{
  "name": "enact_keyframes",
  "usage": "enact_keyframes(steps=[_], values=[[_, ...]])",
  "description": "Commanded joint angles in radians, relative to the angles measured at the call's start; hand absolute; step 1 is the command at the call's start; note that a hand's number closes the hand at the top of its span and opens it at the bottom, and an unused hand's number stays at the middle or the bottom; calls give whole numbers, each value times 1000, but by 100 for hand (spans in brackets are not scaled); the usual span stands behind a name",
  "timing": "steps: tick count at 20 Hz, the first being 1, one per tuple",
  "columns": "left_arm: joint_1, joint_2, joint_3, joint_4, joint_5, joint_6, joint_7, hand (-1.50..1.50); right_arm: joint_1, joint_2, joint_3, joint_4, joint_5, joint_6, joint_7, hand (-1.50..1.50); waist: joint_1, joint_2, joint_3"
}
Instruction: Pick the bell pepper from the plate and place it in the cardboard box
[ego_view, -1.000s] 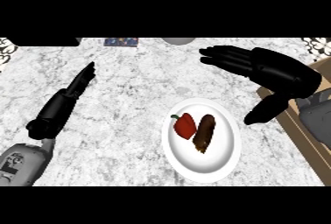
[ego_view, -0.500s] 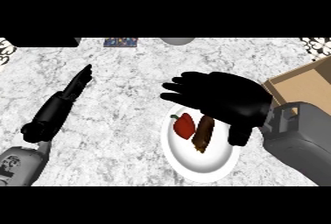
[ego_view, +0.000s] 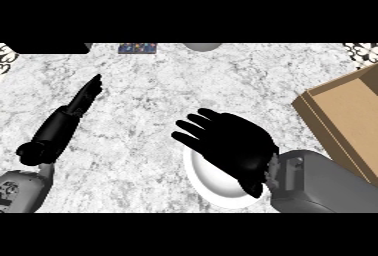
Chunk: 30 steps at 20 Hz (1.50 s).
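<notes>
Both hands open — right hand (ego_view: 232, 145) now spread over the plate (ego_view: 210, 185), hiding the pepper; left hand (ego_view: 70, 117) unmoved.

Speckled marble counter (ego_view: 148, 75), matt cardboard box (ego_view: 347, 120)

Even, bright light falls on the pale marbled tabletop (ego_view: 148, 125), with no glare and no clear direction. The black right hand (ego_view: 229, 142) over the white plate (ego_view: 214, 187) reads as a flat dark shape, and only a faint shade lies on the plate beneath it.
</notes>
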Motion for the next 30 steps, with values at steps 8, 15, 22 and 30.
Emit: enact_keyframes(steps=[8,15,22,30], values=[[33,-74,16,-86,-67,-8,85,0,108,99,34,38,263,-5,3,-150,4,1,1],[-21,-106,62,-43,-103,-63,77,0,105,176,-9,125,384,-2,-84,-150,2,2,1],[-56,-136,96,28,-135,-96,38,0,167,211,10,190,516,-44,-120,-150,-1,3,1],[42,-146,127,-48,-165,-128,37,0,182,264,-45,365,597,-126,-271,-150,4,2,1]])
